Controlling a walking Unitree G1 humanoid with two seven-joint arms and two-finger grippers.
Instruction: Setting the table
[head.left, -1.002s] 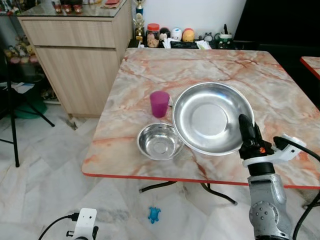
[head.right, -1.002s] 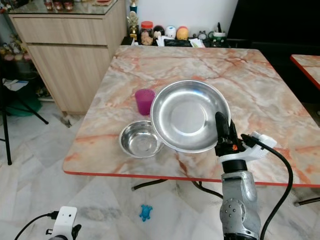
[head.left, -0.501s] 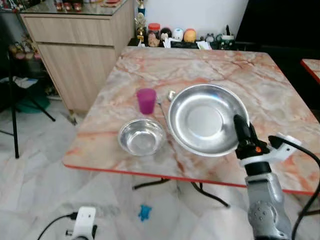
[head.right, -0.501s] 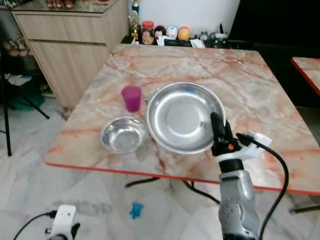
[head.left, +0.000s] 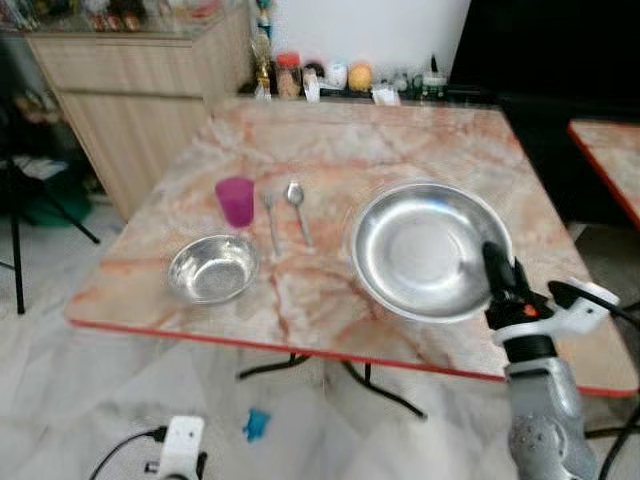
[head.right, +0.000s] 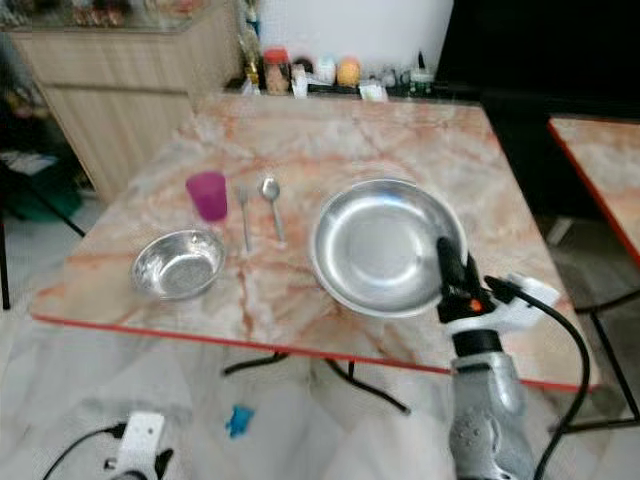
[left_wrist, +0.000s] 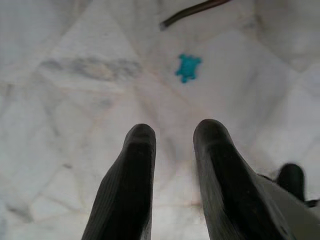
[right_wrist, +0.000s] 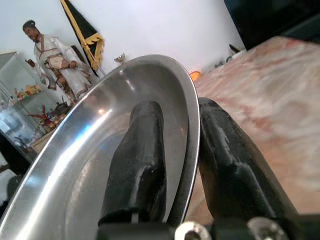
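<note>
My right gripper (head.left: 492, 262) is shut on the near right rim of a large steel plate (head.left: 425, 245), held tilted well above the marble table (head.left: 400, 140). In the right wrist view the fingers (right_wrist: 145, 150) pinch the rim, one inside and one outside. To the plate's left lie a spoon (head.left: 298, 205) and a fork (head.left: 271, 222). Further left stand a pink cup (head.left: 236, 201) and a small steel bowl (head.left: 212, 268). My left gripper (left_wrist: 172, 132) hangs open high over the floor.
A turquoise toy (head.left: 256, 424) lies on the marble floor under the table's front edge. A wooden cabinet (head.left: 130, 100) stands at the left, jars and trinkets (head.left: 330, 75) line the table's far side. A second table (head.left: 605, 150) is at the right.
The right gripper has carried the plate to the right, away from the bowl and cup, uncovering the fork and spoon. The camera view has also shifted.
</note>
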